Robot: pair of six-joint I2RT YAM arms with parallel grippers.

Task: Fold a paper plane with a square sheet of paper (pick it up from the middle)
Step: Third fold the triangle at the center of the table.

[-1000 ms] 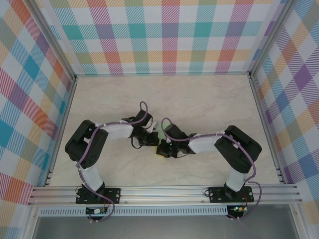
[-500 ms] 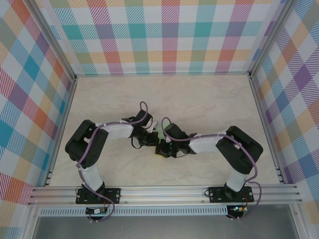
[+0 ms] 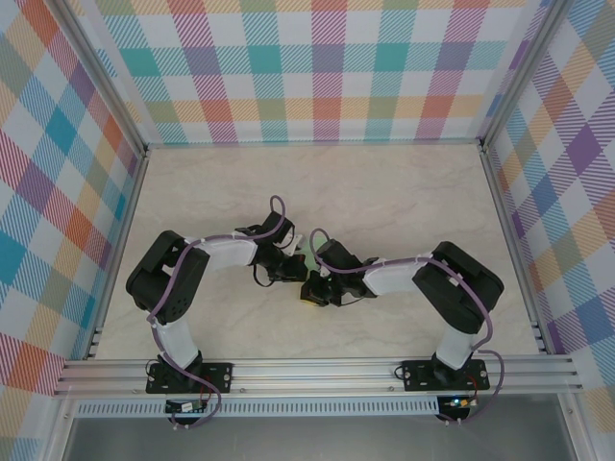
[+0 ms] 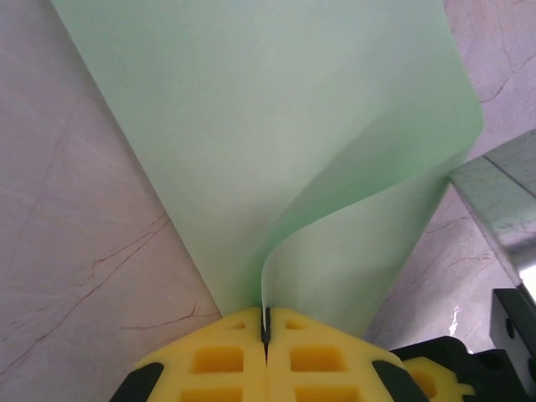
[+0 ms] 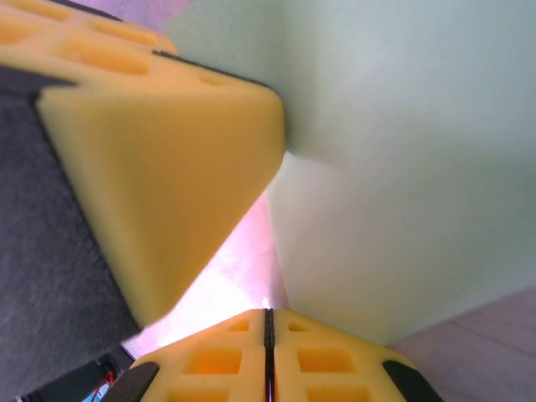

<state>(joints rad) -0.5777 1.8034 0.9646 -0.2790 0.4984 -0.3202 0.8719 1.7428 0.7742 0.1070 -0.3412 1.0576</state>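
The square sheet of paper (image 4: 276, 126), seemingly light, limp and easily creased, curls above the counter (image 4: 67, 251), pinched at its edge by the closed left end effector (image 4: 266, 322), with the closed right end effector (image 5: 269, 322) against it.

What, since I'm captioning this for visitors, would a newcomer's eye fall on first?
The pale green square sheet of paper, curling up off the marble-patterned table, its lower edge pinched between the yellow fingers of the left gripper. The right gripper, also shut, sits tight against the same sheet, the two meeting mid-table. Bright plaid walls surround it all.
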